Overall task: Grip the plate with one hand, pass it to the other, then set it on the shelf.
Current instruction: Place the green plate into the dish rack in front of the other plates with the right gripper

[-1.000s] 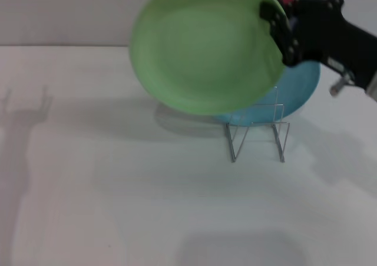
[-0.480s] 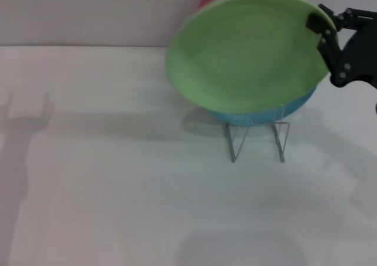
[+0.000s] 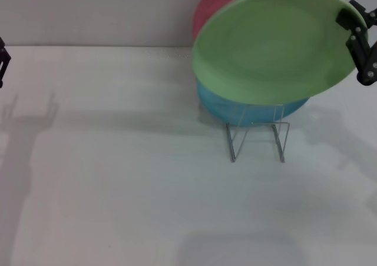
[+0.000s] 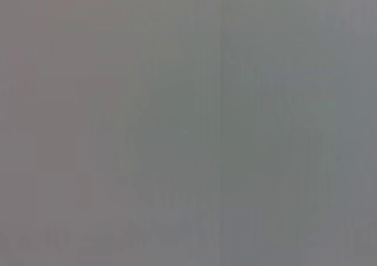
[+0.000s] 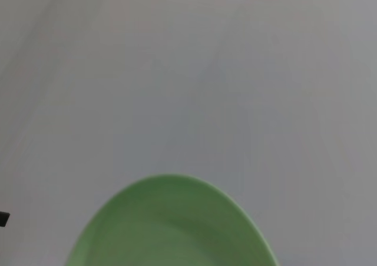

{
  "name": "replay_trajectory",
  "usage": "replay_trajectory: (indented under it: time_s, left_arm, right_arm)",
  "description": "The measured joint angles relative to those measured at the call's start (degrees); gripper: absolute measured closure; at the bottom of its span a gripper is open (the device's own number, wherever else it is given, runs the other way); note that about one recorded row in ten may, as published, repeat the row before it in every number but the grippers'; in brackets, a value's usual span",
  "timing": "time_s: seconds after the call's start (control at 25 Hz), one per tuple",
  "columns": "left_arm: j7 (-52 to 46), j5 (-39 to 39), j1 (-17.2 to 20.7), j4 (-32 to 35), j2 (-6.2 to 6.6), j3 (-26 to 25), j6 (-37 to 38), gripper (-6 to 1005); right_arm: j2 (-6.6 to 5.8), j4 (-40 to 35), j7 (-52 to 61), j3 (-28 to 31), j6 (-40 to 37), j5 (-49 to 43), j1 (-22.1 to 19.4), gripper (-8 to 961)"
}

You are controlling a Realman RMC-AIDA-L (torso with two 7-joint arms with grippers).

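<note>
One round light green plastic plate (image 3: 281, 45) hung tilted above the thin silver wire rack (image 3: 257, 135) near the worktop's far right corner, pinched at its rim by the right gripper (image 3: 357, 37). Turquoise (image 3: 250, 111) and red (image 3: 221, 7) plates stood behind. The left gripper (image 3: 3, 59) sat at the left edge, open.

A plain, featureless grey surface (image 4: 188, 125) is filling the whole left wrist view; nothing else is showing.
</note>
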Motion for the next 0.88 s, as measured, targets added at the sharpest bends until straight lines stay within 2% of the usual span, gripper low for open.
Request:
replay_trajectory:
  time_s: [0.88]
  left_arm:
    - [-0.3,0.3,-1.4,2.0,-0.02,0.7,0.1,197]
  right_arm:
    - [-0.08,-12.1,-4.7,2.0,1.8,-0.4,3.0,893]
